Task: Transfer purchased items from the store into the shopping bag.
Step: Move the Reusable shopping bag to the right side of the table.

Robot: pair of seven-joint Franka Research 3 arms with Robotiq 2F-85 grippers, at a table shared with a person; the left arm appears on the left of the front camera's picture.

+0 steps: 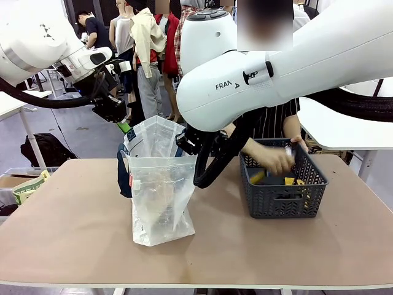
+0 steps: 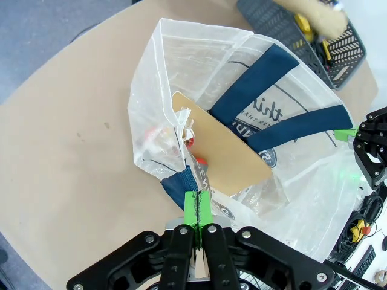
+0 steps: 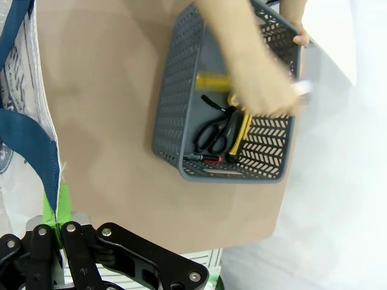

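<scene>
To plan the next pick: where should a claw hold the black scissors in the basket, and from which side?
Probably across the scissors just past the handle loops, coming straight down: they lie flat on the floor of the basket, whose mesh walls block a sideways approach.

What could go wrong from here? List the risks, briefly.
1. The left end effector and right end effector pinch the navy handles of the shopping bag near their pad tips; a slip could collapse its mouth.
2. The person's hand works in the basket beside the right arm; an arm move might strike it.
3. The scissors in the basket could pierce the thin bag film.
</scene>
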